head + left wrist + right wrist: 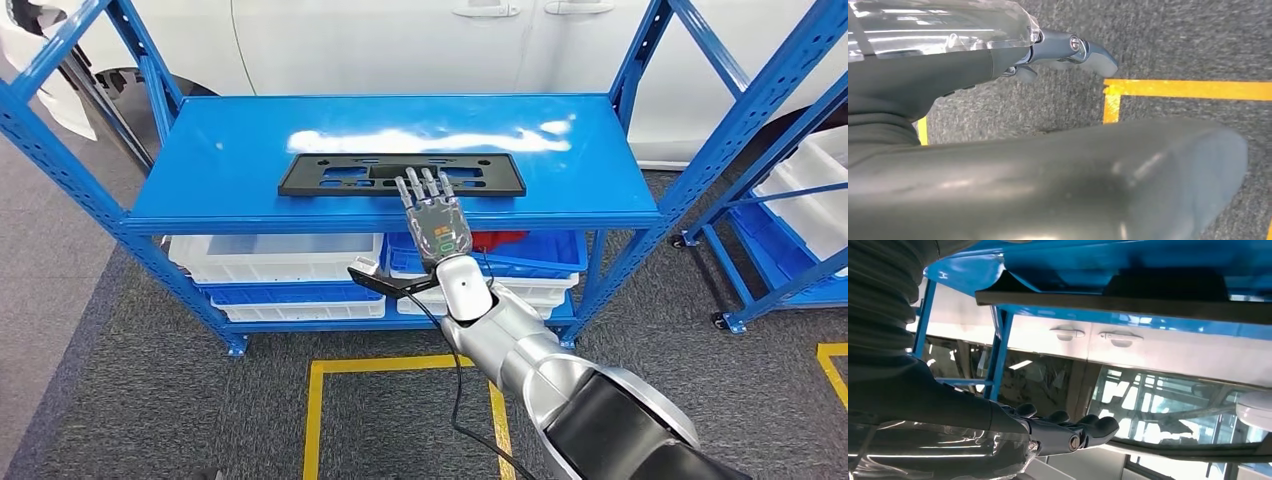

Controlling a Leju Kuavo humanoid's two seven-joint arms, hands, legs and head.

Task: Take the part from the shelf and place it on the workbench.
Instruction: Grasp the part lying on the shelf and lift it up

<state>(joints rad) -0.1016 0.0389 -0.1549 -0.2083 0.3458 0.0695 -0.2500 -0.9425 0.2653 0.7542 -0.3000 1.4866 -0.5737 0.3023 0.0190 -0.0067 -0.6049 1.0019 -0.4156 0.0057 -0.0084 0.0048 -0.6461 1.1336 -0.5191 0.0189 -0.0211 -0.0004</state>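
Part [401,175] flat on the shelf's [220,170] top board, near its front edge, my right hand [433,212] just over it.

From the head view I see my right arm stretched forward, palm down, fingers straight and spread, their tips over the black part's front edge; I cannot tell whether they touch, and the hand holds nothing. My right wrist view adds the part's dark edge [1128,302] against the blue board and a white car [1148,352] behind. My left wrist view gives my left hand [1063,52] above grey carpet [1173,40] and yellow tape [1188,89], fingers extended, holding nothing.
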